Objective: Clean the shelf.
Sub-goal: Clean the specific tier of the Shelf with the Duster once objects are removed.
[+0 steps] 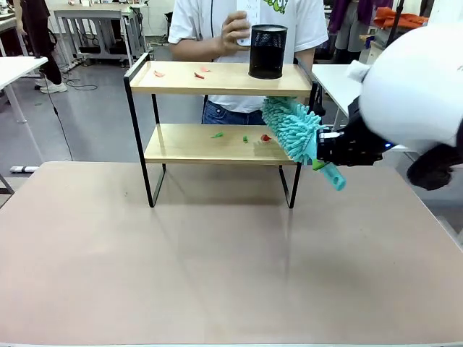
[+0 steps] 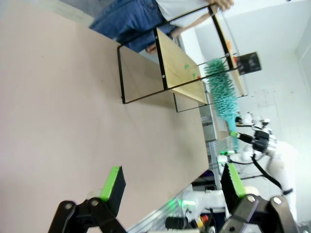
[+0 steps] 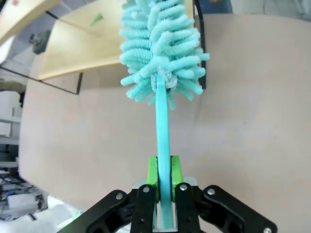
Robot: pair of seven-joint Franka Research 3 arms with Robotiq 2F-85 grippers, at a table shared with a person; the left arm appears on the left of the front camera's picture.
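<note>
Brown tabletop (image 1: 217, 253) bears the shelf (image 1: 217, 78); right gripper (image 3: 164, 174), clamped on the duster (image 1: 293, 129), works its three o'clock end; scraps (image 1: 217, 134) toward nine o'clock likely next; left gripper (image 2: 171, 171) gapes wide

Bright, even overhead light casts faint soft shadows under the light wooden, black-framed two-tier shelf (image 1: 217, 78) onto the matte beige counter (image 1: 217, 260), while the close white robot arm (image 1: 412, 79) looks blurred and washed out.
</note>
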